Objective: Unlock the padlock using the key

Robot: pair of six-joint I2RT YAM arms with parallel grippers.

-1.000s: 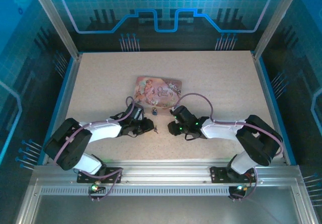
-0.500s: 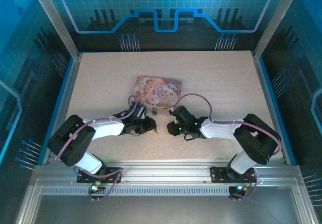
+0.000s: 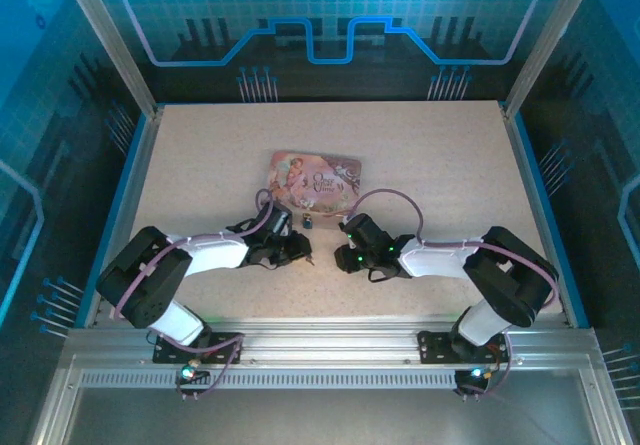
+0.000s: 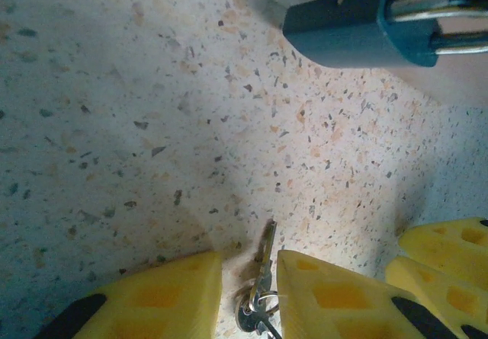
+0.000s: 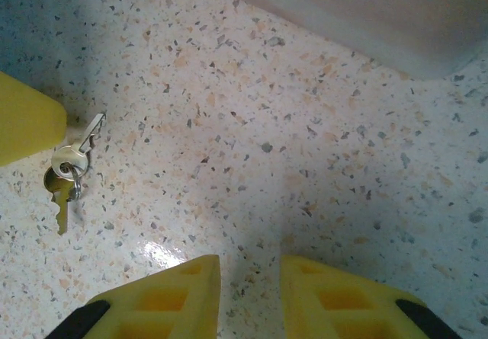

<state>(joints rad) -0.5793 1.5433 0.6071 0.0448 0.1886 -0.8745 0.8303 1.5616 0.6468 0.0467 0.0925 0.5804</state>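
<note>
Left gripper (image 4: 249, 297): down at the table, its yellow fingers (image 4: 152, 301) parted by a narrow gap. Nothing is pinched, since the gap is wider than what lies in it.
Inside that gap: the key (image 4: 264, 257) lies flat on the table with its blade pointing to 12 o'clock. It is closer to the finger on the 3 o'clock side, and I cannot tell whether it touches that finger.
Key ring (image 4: 255, 308): at the key's 6 o'clock end. In the right wrist view a second key (image 5: 59, 198) hangs from it, pointing to 6 o'clock.
Right gripper (image 5: 250, 297): parted about as narrowly and holding nothing, with bare speckled surface between its fingers.
Key from the right gripper: near, at 10 o'clock, with one left finger just beside it at 9 o'clock.
Padlock (image 4: 354, 30): at 1 o'clock from the left fingers and apart from both grippers. It lies on its side, dark blue body toward 9 o'clock, silvery shackle running off toward 3 o'clock.
Tin (image 3: 315, 180): pink and illustrated. In the top view it is at 12 o'clock of the padlock, which sits just beside its near edge.
Table (image 3: 450, 165): pale and speckled, with both arms reaching in from 6 o'clock and their tips facing each other.
</note>
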